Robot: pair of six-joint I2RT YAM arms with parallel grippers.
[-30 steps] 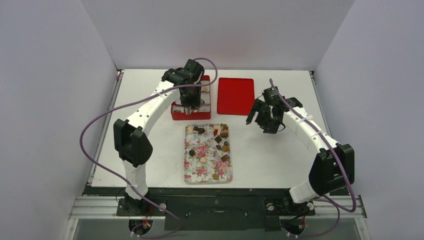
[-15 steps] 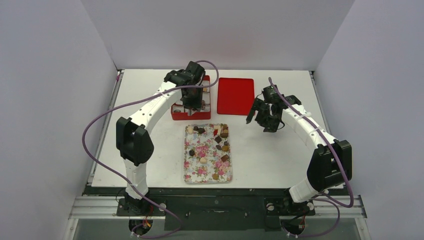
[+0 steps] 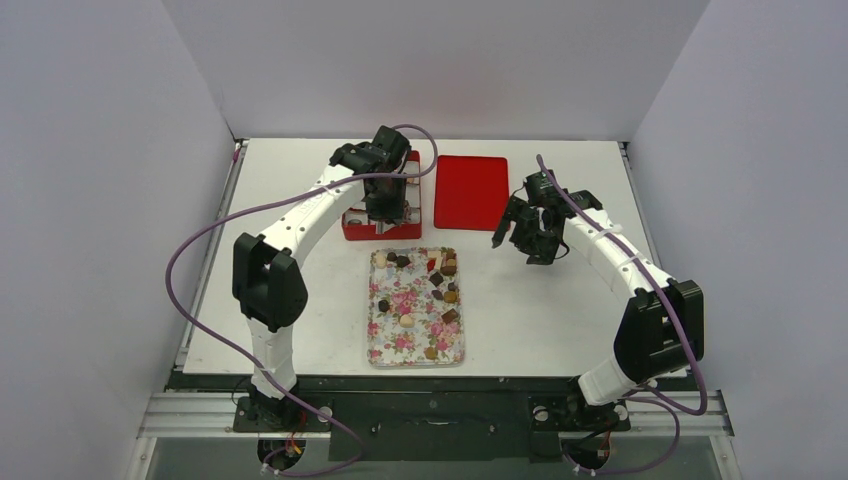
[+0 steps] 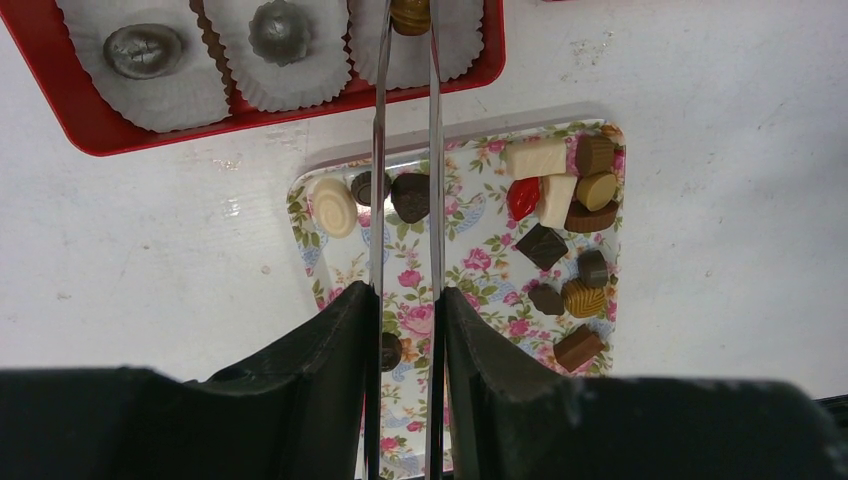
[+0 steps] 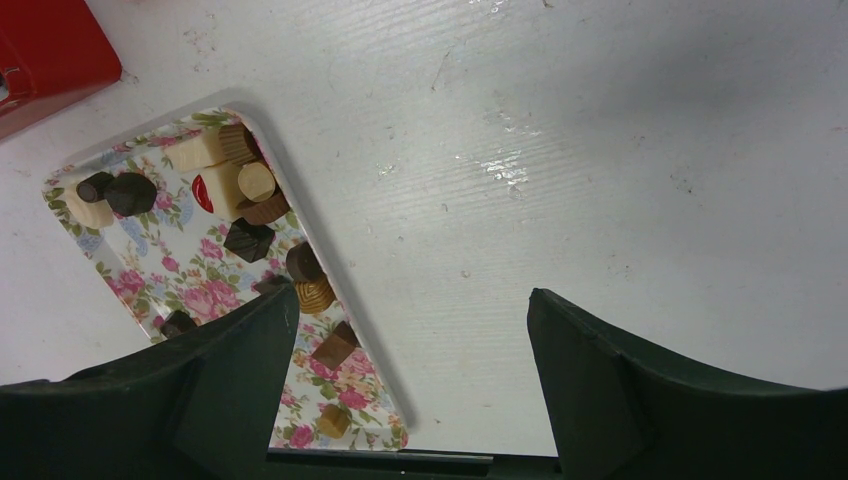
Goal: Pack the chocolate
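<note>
At top centre the left gripper [image 4: 408,28] is pinching a tan chocolate [image 4: 410,10] over a paper cup [image 4: 462,45] in the red box [image 4: 95,135], seemingly for seating; others are lying on the floral tray [image 4: 470,225], with the right gripper [image 5: 412,305] hanging open beside it

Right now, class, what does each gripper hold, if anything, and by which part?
The left gripper pinches a golden-brown chocolate by its two sides at a paper cup in the red box. The right gripper is open, holding nothing.
</note>
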